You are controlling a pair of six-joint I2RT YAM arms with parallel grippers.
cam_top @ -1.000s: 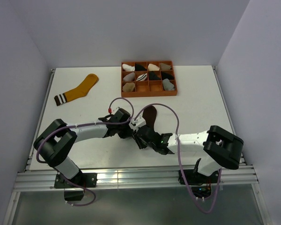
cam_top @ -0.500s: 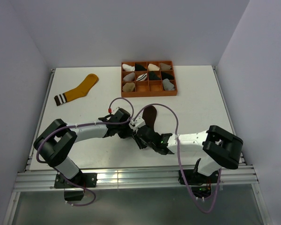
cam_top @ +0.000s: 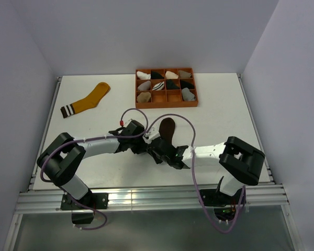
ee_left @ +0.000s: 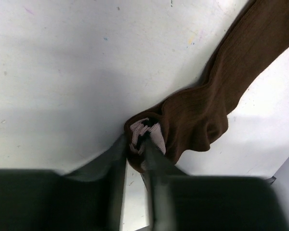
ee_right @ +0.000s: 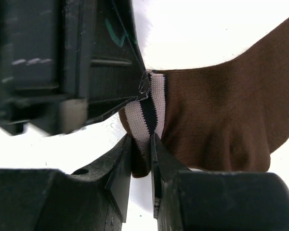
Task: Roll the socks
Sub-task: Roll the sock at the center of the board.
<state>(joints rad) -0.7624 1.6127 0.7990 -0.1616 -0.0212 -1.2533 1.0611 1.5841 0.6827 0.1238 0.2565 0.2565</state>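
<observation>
The dark brown sock (cam_top: 167, 128) lies mid-table, its toe pointing away and its striped cuff bunched toward me. My left gripper (cam_top: 146, 144) and right gripper (cam_top: 155, 148) meet at that cuff. In the left wrist view the left gripper (ee_left: 139, 144) is shut on the folded cuff of the brown sock (ee_left: 216, 101). In the right wrist view the right gripper (ee_right: 141, 144) is shut on the same striped cuff, with the brown sock (ee_right: 221, 120) spreading to the right. The mustard-yellow sock (cam_top: 86, 100) lies flat at the far left. The grey sock is in the orange tray.
An orange compartment tray (cam_top: 190, 104) with several small rolled sock bundles stands at the back centre. Cables loop above both arms near the brown sock. White walls close in the table on three sides.
The right arm's forearm has shifted slightly left toward the cuff. Both grippers stay at the brown sock's cuff; the sock has barely moved.
</observation>
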